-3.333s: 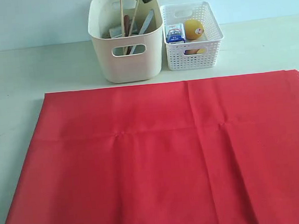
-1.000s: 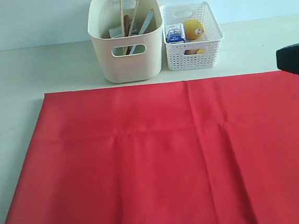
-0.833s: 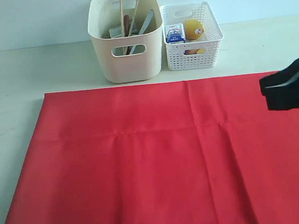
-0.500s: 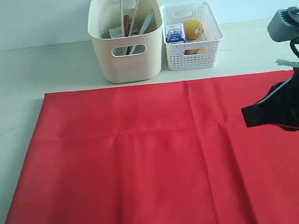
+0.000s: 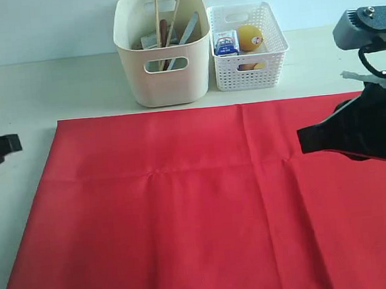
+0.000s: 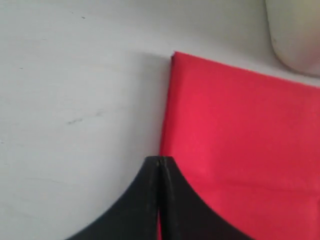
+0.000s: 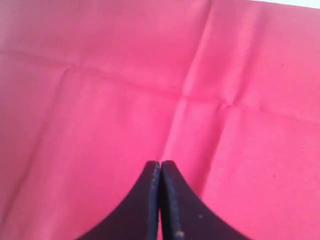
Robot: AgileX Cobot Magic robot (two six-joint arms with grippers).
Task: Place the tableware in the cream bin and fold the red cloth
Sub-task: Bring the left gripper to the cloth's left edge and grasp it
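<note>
At the back of the worktop [image 5: 52, 82] the cream bin [image 5: 166, 79] stands just beside a white lattice basket [image 5: 251, 72]; wooden chopsticks [image 5: 156, 12], a brown wooden spoon [image 5: 163, 32] and a steel table knife [image 5: 189, 28] stand on end inside the bin, leaning on its wall because it is tall and narrow; whatever lies lower in it is hidden; the basket holds an orange [image 5: 250, 37] and a small milk carton [image 5: 226, 43]. In front of both, the red cloth [image 5: 185, 206] lies spread flat with only faint creases, so the tableware step looks done and the fold not yet begun. The left tool [image 6: 159, 162] has its jaws pressed together on nothing and hangs well above the table just outside the cloth's left edge, near the far-left corner [image 6: 172, 54]; the right tool [image 7: 160, 166], likewise closed and empty, hangs over the cloth's right part, apparently clear of it; one arm at each side suggests the two mean to take opposite ends together, and each would have to open before pinching fabric.
</note>
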